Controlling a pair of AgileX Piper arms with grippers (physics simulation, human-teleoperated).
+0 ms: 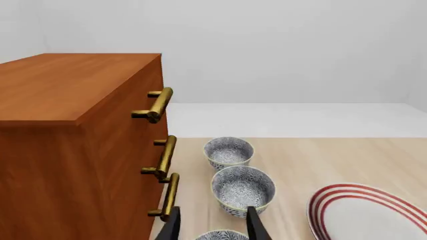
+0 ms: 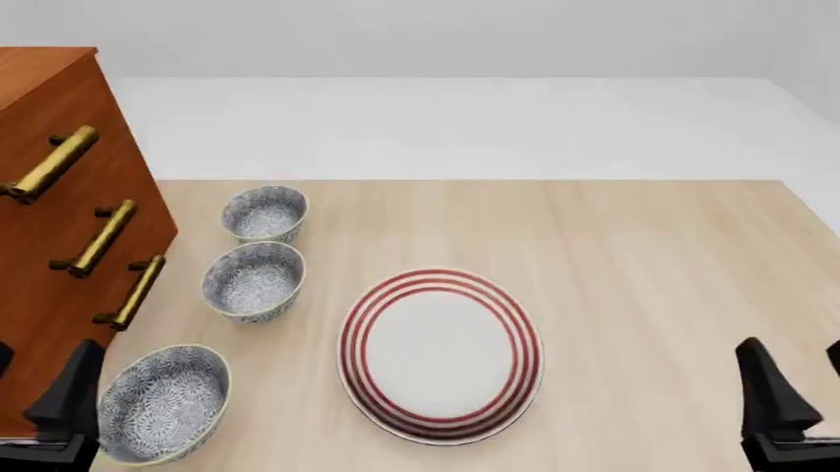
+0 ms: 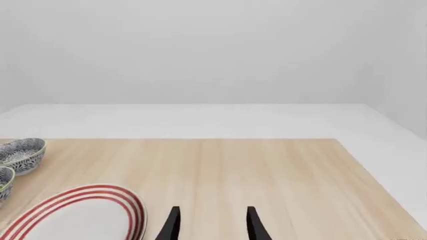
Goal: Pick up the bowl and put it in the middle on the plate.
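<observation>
The left tool gapes wide, holding nothing, above the nearest small blue-grey floral bowl on the pale wooden desk. The right tool is equally spread, empty. The red-ringed white plate lies beside the bowl.

We see plain white walls and a pale floor, a light wood table, and an orange-brown wooden drawer cabinet with three brass handles at its left edge.
</observation>
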